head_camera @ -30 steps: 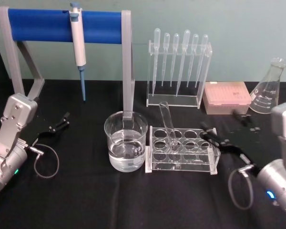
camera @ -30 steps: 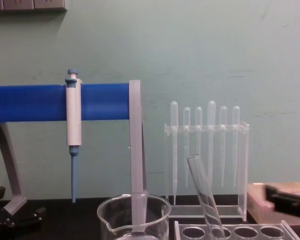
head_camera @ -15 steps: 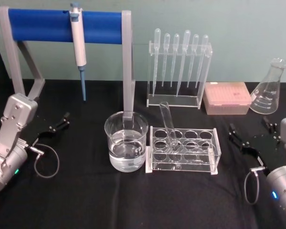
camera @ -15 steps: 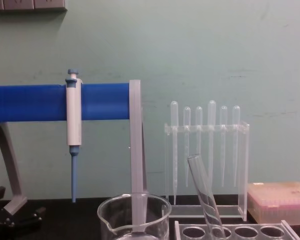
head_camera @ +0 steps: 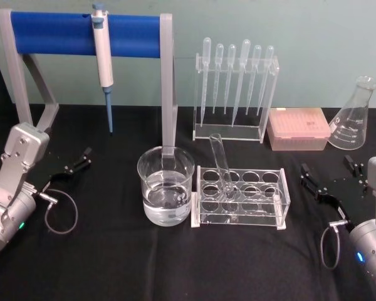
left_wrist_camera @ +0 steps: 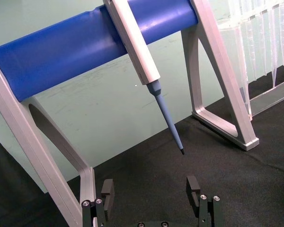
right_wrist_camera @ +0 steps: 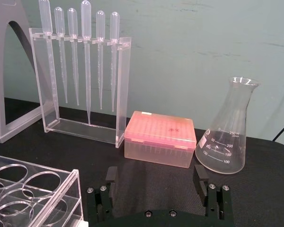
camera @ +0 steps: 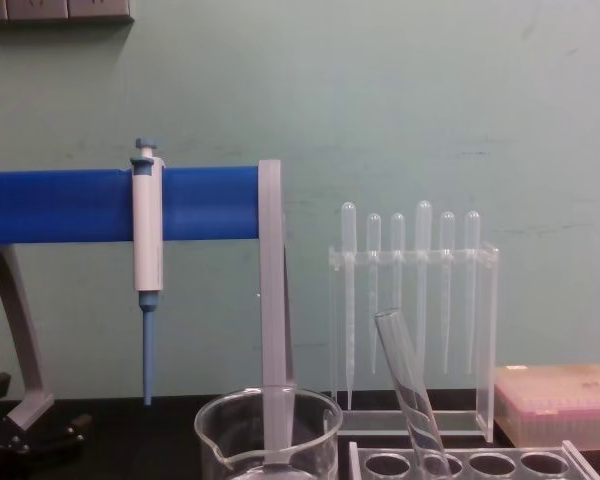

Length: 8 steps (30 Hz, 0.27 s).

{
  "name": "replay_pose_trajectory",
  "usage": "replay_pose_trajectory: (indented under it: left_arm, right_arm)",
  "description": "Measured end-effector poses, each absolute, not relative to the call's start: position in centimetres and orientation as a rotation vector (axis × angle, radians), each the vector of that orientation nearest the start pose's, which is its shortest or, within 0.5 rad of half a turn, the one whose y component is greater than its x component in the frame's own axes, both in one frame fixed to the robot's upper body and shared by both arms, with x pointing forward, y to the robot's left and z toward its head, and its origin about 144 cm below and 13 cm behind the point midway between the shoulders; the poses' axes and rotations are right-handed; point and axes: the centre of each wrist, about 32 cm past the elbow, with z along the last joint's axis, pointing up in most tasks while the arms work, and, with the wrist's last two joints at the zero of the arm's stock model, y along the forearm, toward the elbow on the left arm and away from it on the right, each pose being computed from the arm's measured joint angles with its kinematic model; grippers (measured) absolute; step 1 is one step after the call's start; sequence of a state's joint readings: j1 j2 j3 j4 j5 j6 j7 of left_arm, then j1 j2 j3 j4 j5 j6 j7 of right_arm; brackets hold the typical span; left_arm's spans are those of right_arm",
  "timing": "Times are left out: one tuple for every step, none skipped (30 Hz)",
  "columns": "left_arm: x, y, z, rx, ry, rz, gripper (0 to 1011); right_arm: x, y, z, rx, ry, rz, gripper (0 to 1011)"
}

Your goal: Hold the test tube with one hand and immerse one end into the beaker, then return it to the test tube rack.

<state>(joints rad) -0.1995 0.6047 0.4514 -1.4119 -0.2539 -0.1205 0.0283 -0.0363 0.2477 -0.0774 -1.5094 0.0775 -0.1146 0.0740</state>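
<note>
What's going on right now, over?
Both end effectors, left and right, open, empty, parked. Tube leaning in rack beside beaker. Nothing blocking.

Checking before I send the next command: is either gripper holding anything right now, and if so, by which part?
Nothing is held. The left gripper and right gripper are both open and empty. The test tube leans in its rack, beside the beaker.

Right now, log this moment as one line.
test tube: leaning in rack | beaker: left of rack | right gripper: open, empty | left gripper: open, parked
</note>
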Motion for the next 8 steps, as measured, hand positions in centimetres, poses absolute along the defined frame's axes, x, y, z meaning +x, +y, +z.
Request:
replay_pose_trajectory:
  left_arm:
    - [48.86,30.97,113.98,0.304,-0.285,1.248,1000]
    - [48.86,30.97,113.98,0.304,-0.285,1.248,1000]
    - [48.86,30.97,113.97,0.305,-0.285,1.248,1000]
    - [48.86,30.96,113.98,0.304,-0.285,1.248,1000]
    - [48.86,30.97,113.98,0.304,-0.285,1.248,1000]
    - [48.86,30.97,113.98,0.304,-0.285,1.248,1000]
    - [48.86,30.97,113.98,0.304,-0.285,1.248,1000]
    - [48.86,30.97,113.98,0.304,-0.285,1.248,1000]
  right_arm:
    - [44.55,-28.06,111.56,-0.129,-0.128,-1.414,1002]
    - [44.55,-28.06,111.56,-0.129,-0.128,-1.414,1003]
    - [44.54,-28.06,111.56,-0.129,-0.128,-1.414,1003]
    - [44.54,-28.06,111.57,-0.129,-0.128,-1.414,1002]
    - [44.54,-28.06,111.56,-0.129,-0.128,-1.414,1002]
    - [44.54,-28.06,111.56,-0.129,-0.128,-1.414,1003]
    - [44.54,-28.06,111.56,-0.129,-0.128,-1.414,1003]
    - [44.54,-28.07,111.57,-0.129,-0.128,-1.415,1003]
